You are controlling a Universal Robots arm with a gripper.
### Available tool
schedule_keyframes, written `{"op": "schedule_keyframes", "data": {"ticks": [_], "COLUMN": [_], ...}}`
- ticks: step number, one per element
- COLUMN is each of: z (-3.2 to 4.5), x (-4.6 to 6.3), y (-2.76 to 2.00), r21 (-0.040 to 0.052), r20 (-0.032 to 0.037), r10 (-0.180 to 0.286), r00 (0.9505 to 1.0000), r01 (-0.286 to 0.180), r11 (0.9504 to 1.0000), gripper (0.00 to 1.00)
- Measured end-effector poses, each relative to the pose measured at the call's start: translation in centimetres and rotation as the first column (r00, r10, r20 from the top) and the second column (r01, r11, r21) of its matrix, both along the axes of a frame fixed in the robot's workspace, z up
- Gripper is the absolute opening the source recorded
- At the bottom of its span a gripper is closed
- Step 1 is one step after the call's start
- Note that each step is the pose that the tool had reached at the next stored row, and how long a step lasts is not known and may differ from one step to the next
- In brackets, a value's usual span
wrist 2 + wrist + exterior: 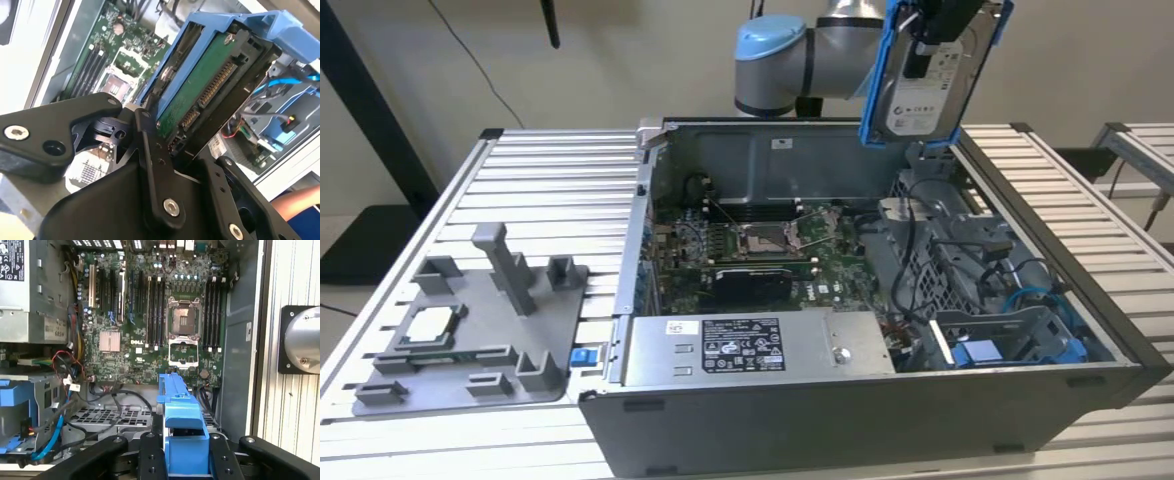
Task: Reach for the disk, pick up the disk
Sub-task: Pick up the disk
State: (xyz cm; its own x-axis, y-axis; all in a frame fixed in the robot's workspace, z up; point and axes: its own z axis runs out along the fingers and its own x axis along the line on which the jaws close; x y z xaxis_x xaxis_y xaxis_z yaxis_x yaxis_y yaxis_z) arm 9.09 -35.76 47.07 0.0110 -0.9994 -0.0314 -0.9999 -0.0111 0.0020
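Observation:
The disk, a silver-grey drive with a white label in blue rails, hangs upright in the air above the back right corner of the open computer case. My gripper is shut on its top end. In the second wrist view the disk shows its green circuit side and connector, clamped between the black fingers. In the first wrist view the blue rail sits between the fingers, high over the motherboard.
Inside the case lie the motherboard, a power supply and a drive cage with blue parts and cables. A grey fixture holding a small silver chip sits on the slatted table at the exterior view's left.

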Motion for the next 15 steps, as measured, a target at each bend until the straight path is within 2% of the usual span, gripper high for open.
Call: {"op": "schedule_keyframes", "data": {"ticks": [3, 11, 13, 15], "z": [0.00, 0.07, 0.39, 1.06], "x": [0.8, 1.0, 1.0, 1.0], "y": [0.00, 0.00, 0.00, 0.00], "r21": [0.0001, -0.0003, 0.0000, -0.0001], "r20": [0.0000, -0.0005, -0.0011, -0.0017], "r10": [0.000, 0.000, 0.000, 0.000], "r00": [1.0000, 1.0000, 1.0000, 1.0000], "r01": [0.000, 0.000, 0.000, 0.000], "r11": [1.0000, 1.0000, 1.0000, 1.0000], "gripper": [0.00, 0.00, 0.00, 0.00]}}
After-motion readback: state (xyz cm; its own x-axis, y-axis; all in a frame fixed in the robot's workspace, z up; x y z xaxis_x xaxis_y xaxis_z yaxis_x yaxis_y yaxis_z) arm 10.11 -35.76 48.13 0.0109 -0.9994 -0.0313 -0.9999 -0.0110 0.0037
